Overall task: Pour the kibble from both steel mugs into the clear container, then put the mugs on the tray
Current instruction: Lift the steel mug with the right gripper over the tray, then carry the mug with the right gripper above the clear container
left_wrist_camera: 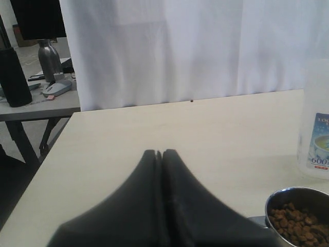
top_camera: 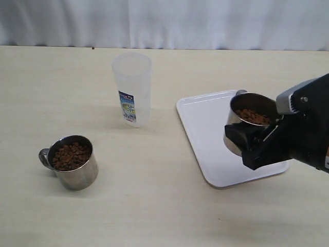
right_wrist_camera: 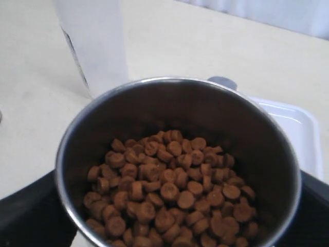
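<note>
Over the tray [top_camera: 203,121], your right gripper [top_camera: 249,139] squeezes a mug [top_camera: 241,105] (left gripper [left_wrist_camera: 159,154] is pinched together, empty). Tip it early and kibble [top_camera: 253,117] misses the container [top_camera: 132,82].

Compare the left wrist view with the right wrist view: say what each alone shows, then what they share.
Left wrist only: the left claw, shut on nothing, and the steel mug on the table. Right wrist only: the other steel mug, gripped by the right claw, and the tray. Both: kibble in a mug, the clear container, the tabletop, a curtain.
</note>
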You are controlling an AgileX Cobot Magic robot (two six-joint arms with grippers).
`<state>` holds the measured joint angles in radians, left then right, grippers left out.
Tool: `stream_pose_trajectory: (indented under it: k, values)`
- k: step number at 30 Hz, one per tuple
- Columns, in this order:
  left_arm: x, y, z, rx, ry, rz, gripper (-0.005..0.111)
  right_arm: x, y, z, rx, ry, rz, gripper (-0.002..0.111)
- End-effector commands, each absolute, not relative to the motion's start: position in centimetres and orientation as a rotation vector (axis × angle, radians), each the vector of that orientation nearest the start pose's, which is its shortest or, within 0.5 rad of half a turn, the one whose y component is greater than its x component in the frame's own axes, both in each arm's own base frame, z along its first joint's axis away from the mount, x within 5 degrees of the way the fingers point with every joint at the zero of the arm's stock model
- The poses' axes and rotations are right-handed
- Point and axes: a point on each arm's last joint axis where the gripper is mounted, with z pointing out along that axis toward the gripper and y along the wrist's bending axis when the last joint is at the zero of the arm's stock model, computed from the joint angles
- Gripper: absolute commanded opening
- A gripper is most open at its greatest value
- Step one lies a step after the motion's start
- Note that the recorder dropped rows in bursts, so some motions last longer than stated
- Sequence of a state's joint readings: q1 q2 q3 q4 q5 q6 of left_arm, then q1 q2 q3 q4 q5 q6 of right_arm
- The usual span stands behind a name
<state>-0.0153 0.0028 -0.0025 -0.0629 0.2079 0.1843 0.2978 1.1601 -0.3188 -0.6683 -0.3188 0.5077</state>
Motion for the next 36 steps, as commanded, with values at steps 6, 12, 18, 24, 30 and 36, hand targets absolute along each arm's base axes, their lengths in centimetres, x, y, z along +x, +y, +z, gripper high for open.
stream_pose_trajectory:
  k: [6,12,18,24,30,36]
  values:
    - [5.6,-0.2,19.5,0.132,1.675,0.065,0.000,18.9,11.0,22.9,-0.684,2.006,0.272,0.005]
    - [5.6,-0.2,19.5,0.132,1.675,0.065,0.000,18.7,12.1,23.8,-0.725,2.026,0.249,0.005]
    - [5.6,-0.2,19.5,0.132,1.675,0.065,0.000,18.4,13.2,24.7,-0.765,2.036,0.229,0.005]
    - [5.6,-0.2,19.5,0.130,1.675,0.063,0.000,18.6,14.8,26.0,-0.803,2.036,0.207,0.005]
    - [5.6,-0.2,19.5,0.130,1.675,0.063,0.000,19.9,16.8,24.9,-0.868,2.079,0.126,0.005]
    - [5.6,-0.2,19.5,0.131,1.675,0.064,0.000,21.1,17.5,24.3,-0.856,2.067,0.084,0.005]
